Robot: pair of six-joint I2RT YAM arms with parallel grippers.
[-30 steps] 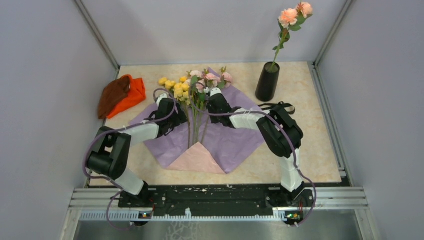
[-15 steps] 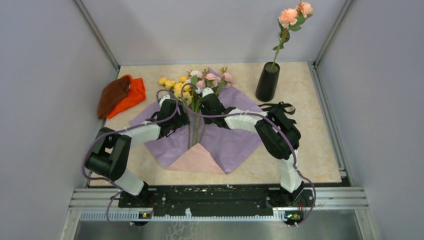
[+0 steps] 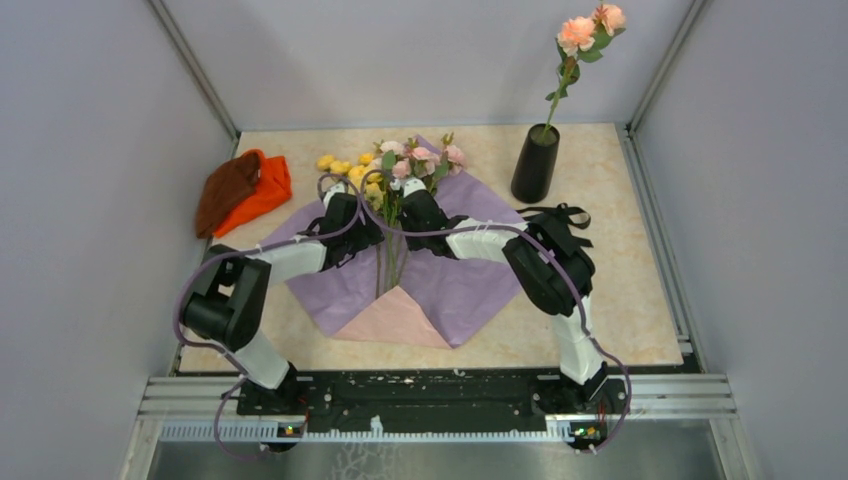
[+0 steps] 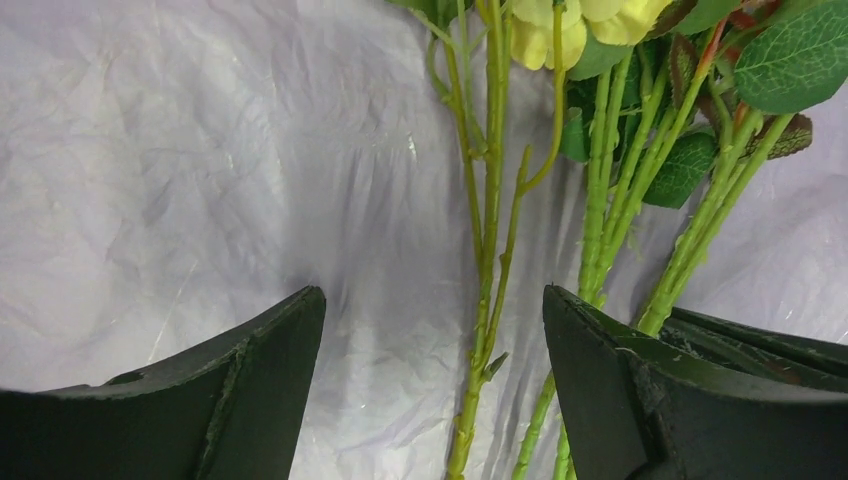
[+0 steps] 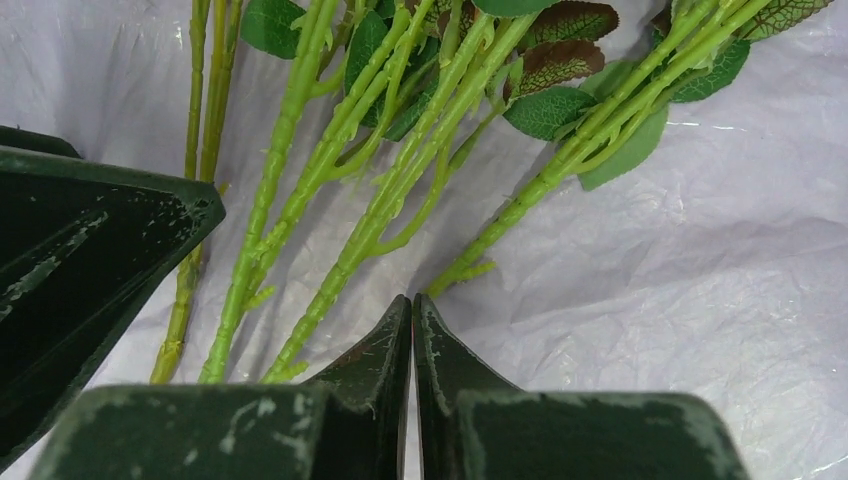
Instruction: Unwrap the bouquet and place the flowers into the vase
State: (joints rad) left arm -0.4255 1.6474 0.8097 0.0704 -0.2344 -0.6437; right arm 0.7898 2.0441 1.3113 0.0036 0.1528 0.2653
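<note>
Slid left and clenched: right end effector [image 5: 412, 305], apparently beside the stems [image 5: 383, 212]. Left end effector [image 4: 432, 300] released. Could lift empty.

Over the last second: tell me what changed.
The right claw slid left into the flowers and closed; no stem shows between its tips. The left claw edged forward, open astride a stem. Vase, paper, cloth unmoved.

Plain pale grey walls [image 3: 420, 60] enclose a beige, marbled tabletop [image 3: 640, 300] at centre frame. Aluminium posts [image 3: 195, 70] rise toward the upper corners. A black rail [image 3: 430, 395] spans the bottom. The light is soft and even.
</note>
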